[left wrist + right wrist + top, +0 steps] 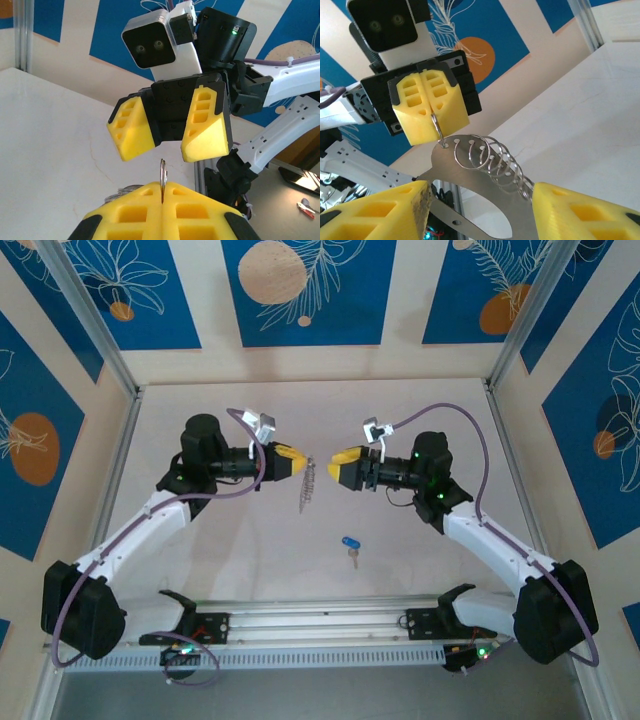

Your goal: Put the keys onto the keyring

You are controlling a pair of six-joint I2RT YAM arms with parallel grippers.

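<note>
Steel keyring (470,182) judged light, stiff, slippery; left claw (431,112) clamped on its upper end, plate dangling. Right claw (169,149) half-spread, empty. Tiny blue-headed key (350,543) on tabletop (430,570): grip plastic head.

We see white arm links (130,530), black joints (205,435), purple cables (483,455), yellow hollow-celled fingers (132,130), and a green light (233,31) upper right.

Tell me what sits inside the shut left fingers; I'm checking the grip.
A thin wire ring pokes out between the left fingers, hooked through a hole in the grey keyring. How far it reaches inside is hidden by those fingers.
</note>
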